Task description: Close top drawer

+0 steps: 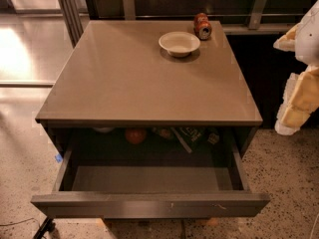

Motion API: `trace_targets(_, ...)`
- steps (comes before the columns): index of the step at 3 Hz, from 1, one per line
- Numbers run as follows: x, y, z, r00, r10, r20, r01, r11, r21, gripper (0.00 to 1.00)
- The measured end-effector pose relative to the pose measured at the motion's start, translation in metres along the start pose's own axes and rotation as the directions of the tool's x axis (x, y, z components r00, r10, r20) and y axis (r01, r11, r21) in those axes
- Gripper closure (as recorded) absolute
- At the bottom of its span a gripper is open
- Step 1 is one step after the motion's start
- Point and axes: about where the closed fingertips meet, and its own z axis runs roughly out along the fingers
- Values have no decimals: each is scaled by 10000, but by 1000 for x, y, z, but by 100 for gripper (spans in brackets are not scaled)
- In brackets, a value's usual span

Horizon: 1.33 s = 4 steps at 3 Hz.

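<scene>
The top drawer of the grey-brown cabinet is pulled far out toward me. Its flat handleless front runs across the bottom of the camera view, with small pale scratches right of centre. Inside, at the back under the countertop, lie an orange round item and some dark snack packets. My gripper hangs at the far right edge, pale yellow and white, to the right of the cabinet and level with the countertop's middle in the view. It is apart from the drawer.
On the countertop stand a white bowl and a red can lying on its side at the back. Speckled floor lies either side of the cabinet. A dark wall panel runs behind.
</scene>
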Motion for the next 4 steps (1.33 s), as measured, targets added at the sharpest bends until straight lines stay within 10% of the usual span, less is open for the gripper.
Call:
trace_targets(2, 0, 0, 0, 10000, 0, 0, 0, 10000, 0, 6)
trace_targets(4, 0, 0, 0, 10000, 0, 0, 0, 10000, 1, 53)
